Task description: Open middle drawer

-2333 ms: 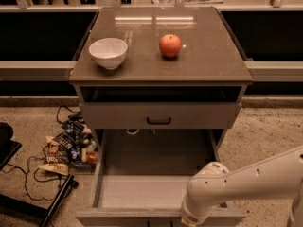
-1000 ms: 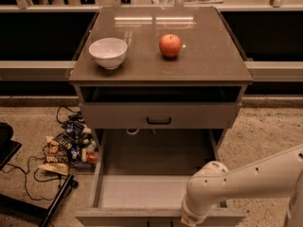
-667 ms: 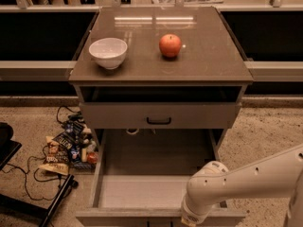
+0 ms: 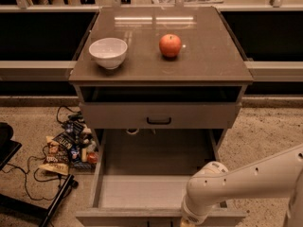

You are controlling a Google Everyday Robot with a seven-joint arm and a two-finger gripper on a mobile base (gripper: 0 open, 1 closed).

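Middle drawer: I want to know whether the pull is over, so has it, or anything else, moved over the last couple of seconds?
Nothing has visibly changed. The middle drawer stays pulled out. The arm stays bent over the drawer's front right corner. The gripper is out of sight below the picture's lower edge. The bowl and apple sit where they were on the cabinet top.

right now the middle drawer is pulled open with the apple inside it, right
Not quite. The middle drawer is pulled open, but the camera view shows the apple on the cabinet top. The gripper is out of frame, below the drawer front.
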